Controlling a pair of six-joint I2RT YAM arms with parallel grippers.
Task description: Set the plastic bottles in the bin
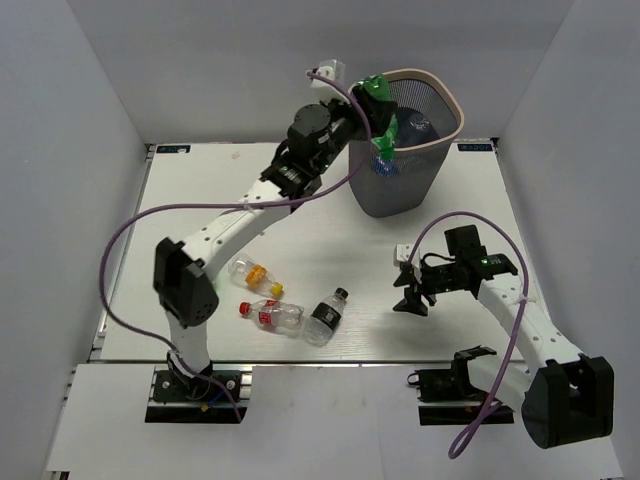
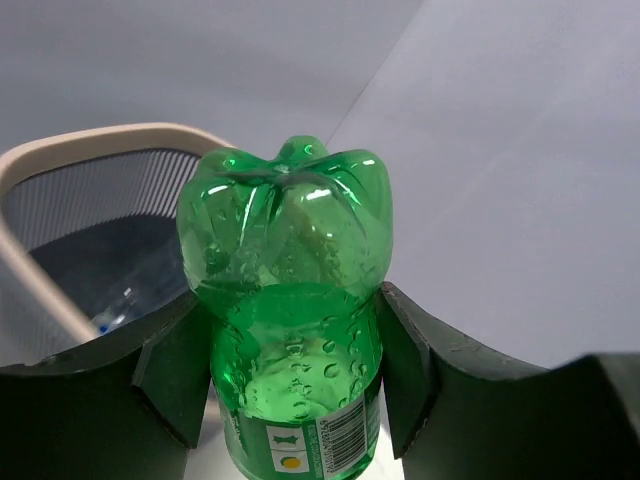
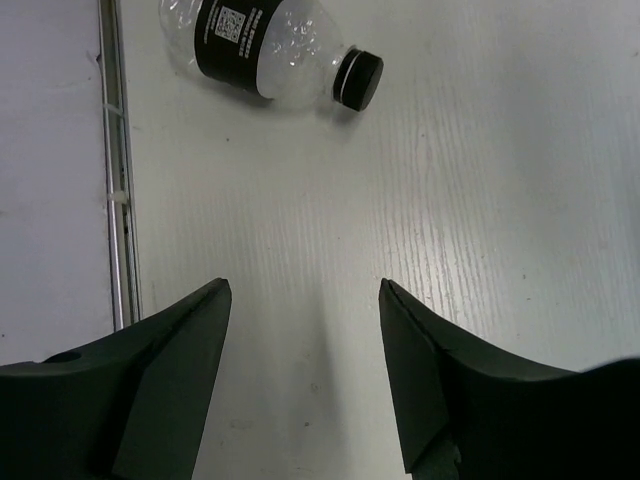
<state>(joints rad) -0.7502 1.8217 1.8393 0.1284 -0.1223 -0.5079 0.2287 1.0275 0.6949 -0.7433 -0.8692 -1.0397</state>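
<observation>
My left gripper [image 1: 372, 122] is shut on a green plastic bottle [image 1: 377, 92] and holds it over the near-left rim of the bin [image 1: 455, 112], a dark mesh wastebasket with a beige rim. In the left wrist view the green bottle [image 2: 285, 250] sits base-up between the fingers [image 2: 160, 370], with the bin rim [image 2: 100, 140] behind it. Three clear bottles lie on the table: an orange-capped one [image 1: 252, 272], a red-labelled one [image 1: 272, 315] and a black-labelled one [image 1: 325, 317]. My right gripper [image 1: 410, 295] hovers open and empty right of the black-labelled bottle [image 3: 270, 45].
Something clear with blue on it lies inside the bin [image 2: 120, 300]. The table's metal edge rail [image 3: 115, 200] runs on the near side of my right gripper [image 3: 305, 290]. White walls enclose the table on three sides.
</observation>
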